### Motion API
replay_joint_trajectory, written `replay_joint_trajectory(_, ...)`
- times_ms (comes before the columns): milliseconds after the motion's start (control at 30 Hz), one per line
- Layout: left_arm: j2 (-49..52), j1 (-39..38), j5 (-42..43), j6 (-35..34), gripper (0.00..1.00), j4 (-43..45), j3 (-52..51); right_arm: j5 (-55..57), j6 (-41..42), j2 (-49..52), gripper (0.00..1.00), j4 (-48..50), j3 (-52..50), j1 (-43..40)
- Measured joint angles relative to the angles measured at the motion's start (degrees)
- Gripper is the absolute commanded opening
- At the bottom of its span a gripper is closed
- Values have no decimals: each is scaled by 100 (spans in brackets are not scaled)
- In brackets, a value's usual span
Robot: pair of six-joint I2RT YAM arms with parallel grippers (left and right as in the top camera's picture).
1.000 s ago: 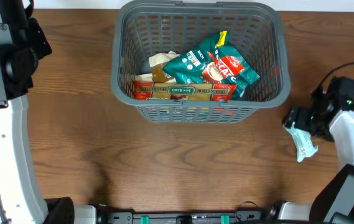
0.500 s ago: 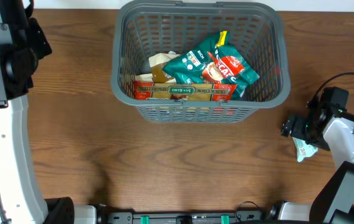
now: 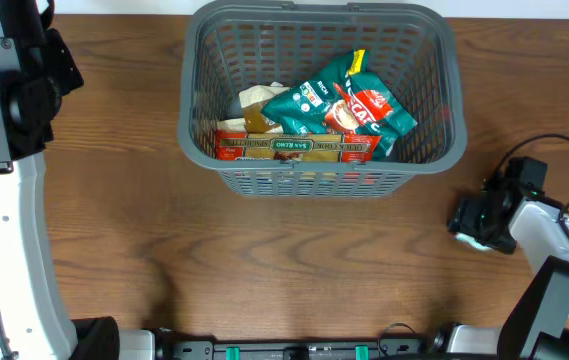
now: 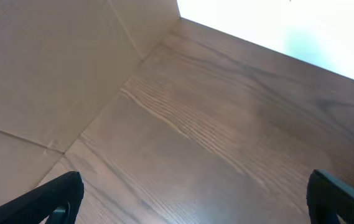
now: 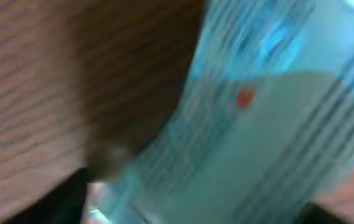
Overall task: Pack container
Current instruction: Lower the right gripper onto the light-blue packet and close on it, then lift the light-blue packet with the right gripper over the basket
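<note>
The dark grey slotted container (image 3: 304, 182) stands at the back middle of the table. It holds a green bag (image 3: 309, 105), another green bag with a red label (image 3: 364, 112) and a flat box (image 3: 294, 147). My right gripper (image 3: 476, 225) is low over a pale teal packet (image 3: 474, 241) on the table right of the container, covering most of it. In the right wrist view the blurred teal packet (image 5: 257, 124) fills the frame between the wide-apart fingers (image 5: 195, 208). My left gripper (image 4: 195, 193) is open and empty above bare wood.
The left arm (image 3: 4, 90) stands at the table's far left, well away from the container. A tan cardboard wall (image 4: 52, 68) borders the table in the left wrist view. The right arm's cable (image 3: 554, 150) loops above the right gripper.
The right gripper has come down and toward the front over the teal packet, which now shows far less from above. The left arm and container have not moved.
</note>
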Motion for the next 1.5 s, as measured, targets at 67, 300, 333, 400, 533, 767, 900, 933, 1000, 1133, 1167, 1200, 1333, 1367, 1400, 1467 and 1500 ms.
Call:
replay_joint_trajectory(67, 0, 0, 0, 0, 99, 0, 0, -39, 46, 0, 34, -2, 0, -9)
replay_joint_trajectory(300, 0, 0, 0, 0, 99, 2, 0, -98, 76, 0, 1, -46, 2, -20)
replay_joint_trajectory(333, 0, 0, 0, 0, 99, 0, 0, -105, 76, -4, 1, -52, 2, -20)
replay_joint_trajectory(400, 0, 0, 0, 0, 99, 0, 0, -133, 76, -4, 1, -70, 2, -20)
replay_joint_trajectory(533, 0, 0, 0, 0, 99, 0, 0, -190, 85, -4, 1, -114, 7, -20)
replay_joint_trajectory(767, 0, 0, 0, 0, 99, 2, 0, -330, 98, 0, 1, -481, 195, -20)
replay_joint_trajectory(900, 0, 0, 2, 0, 98, 0, 0, -382, 101, 20, 2, -883, 699, -20)
replay_joint_trajectory(933, 0, 0, 0, 0, 99, 0, 0, -387, 101, 20, 2, -973, 863, -20)
replay_joint_trajectory(1000, 0, 0, 0, 0, 99, 0, 0, -402, 98, 20, 1, -1191, 1235, -20)
replay_joint_trajectory(1133, 0, 0, 2, 0, 99, 0, 0, -413, 96, 20, 2, -1569, 2035, -20)
replay_joint_trajectory(1167, 0, 0, 2, 0, 99, 0, 0, -426, 94, 20, 2, -1707, 2262, -20)
replay_joint_trajectory(1200, 0, 0, 0, 0, 99, 0, 0, -428, 94, 22, 2, -1825, 2452, -20)
replay_joint_trajectory(1333, 0, 0, 0, 0, 99, 2, 0, -459, 87, 24, 2, -2243, 3250, -17)
replay_joint_trajectory(1367, 0, 0, 2, 0, 98, -4, 0, -466, 74, 24, 2, -2334, 3453, -17)
replay_joint_trajectory(1400, 0, 0, 2, 0, 99, 0, 0, -470, 63, 24, 1, -2409, 3633, -17)
replay_joint_trajectory(1467, 0, 0, 0, 0, 99, 0, 0, -472, 46, 24, 2, -2531, 3982, 2)
replay_joint_trajectory(1500, 0, 0, 2, 0, 99, -2, 0, -474, 35, 24, 2, -2588, 4138, 22)
